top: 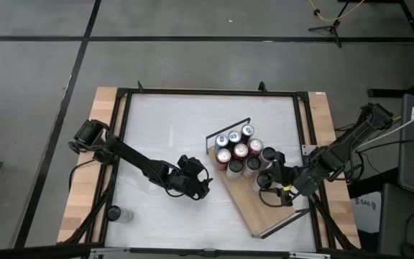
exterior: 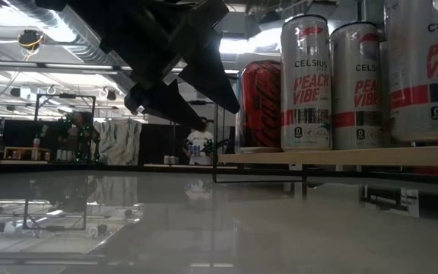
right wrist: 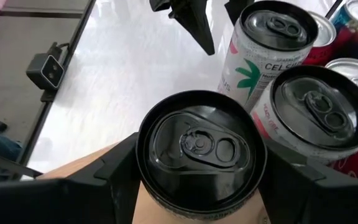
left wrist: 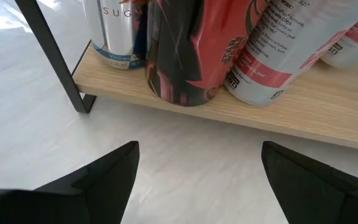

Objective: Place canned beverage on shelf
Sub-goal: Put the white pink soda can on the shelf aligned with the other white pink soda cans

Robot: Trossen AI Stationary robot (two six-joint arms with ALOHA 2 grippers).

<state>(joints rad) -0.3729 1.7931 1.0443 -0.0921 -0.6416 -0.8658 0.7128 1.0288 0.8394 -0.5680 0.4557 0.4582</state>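
The shelf (top: pixel 273 205) is a light-wood board lying aslant on the white table's right half, with a black wire rail at each short end. Several cans (top: pixel 239 151) stand upright on its far end, red, white and blue ones (exterior: pixel 306 84). My right gripper (top: pixel 266 181) is shut on a black-topped can (right wrist: pixel 201 152) over the board, right beside that group. My left gripper (left wrist: pixel 197 180) stands open over the bare tabletop, pointing at the shelf's long edge (left wrist: pixel 229 112), with nothing between its fingers. My right gripper pinches the black-topped can by its side wall just under the top rim (right wrist: pixel 146 155), one finger (right wrist: pixel 114 174) on each side. The fingers slant down from the table's right side. The can is upright. The can itself hides whether its base rests on the board.
A white can (right wrist: pixel 319 109) stands next to the held can, and another white one (right wrist: pixel 260 50) is just beyond. A small can-like thing (top: pixel 117 214) lies at the table's near left corner. A black frame (top: pixel 207 92) runs round the tabletop. A small camera (right wrist: pixel 47 70) sits at its edge.
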